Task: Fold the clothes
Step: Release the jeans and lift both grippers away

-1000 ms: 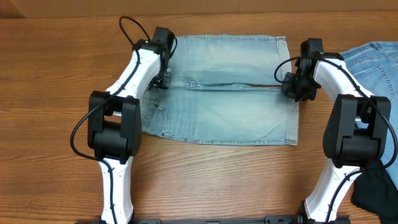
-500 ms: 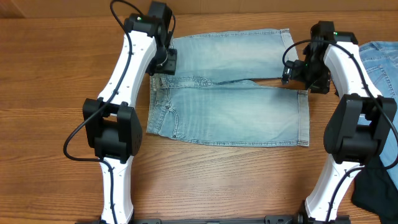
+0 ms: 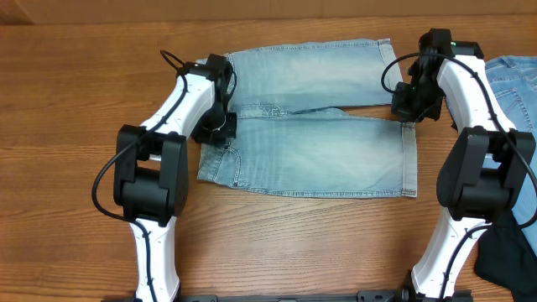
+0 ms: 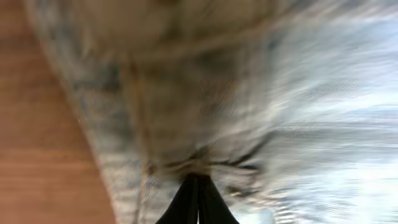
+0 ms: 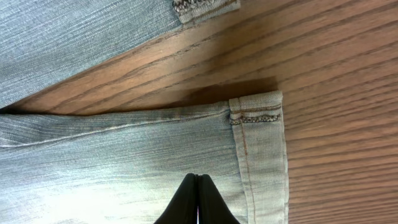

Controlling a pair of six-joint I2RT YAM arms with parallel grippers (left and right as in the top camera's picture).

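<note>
Bench (image 3: 75, 168) of brown wood grain fills the overhead view, with both arms reaching toward its far edge. Jean shorts (image 3: 310, 126) — pale, faded blue denim — lie flat at the far middle of the bench, the waistband toward the left edge and the two hemmed legs running toward the right edge, a narrow gap showing between the legs. A second blue denim garment (image 3: 512, 80) sits at the right edge, well apart from the shorts and partly behind the right arm; a dark cloth (image 3: 512, 252) lies at the near right corner. Left gripper (image 3: 220, 127) rests on the waistband end of the shorts; in the left wrist view, which is blurred, its fingers (image 4: 198, 200) stand pressed together with denim directly ahead, and whether any fabric is pinched between them cannot be told. Right gripper (image 3: 413, 107) sits at the hem end, over the gap between the legs; the right wrist view shows its fingers (image 5: 198, 200) together — tips over the nearer leg, just beside the stitched hem (image 5: 256, 155), with bare wood beyond. Whether cloth is caught there cannot be told.
</note>
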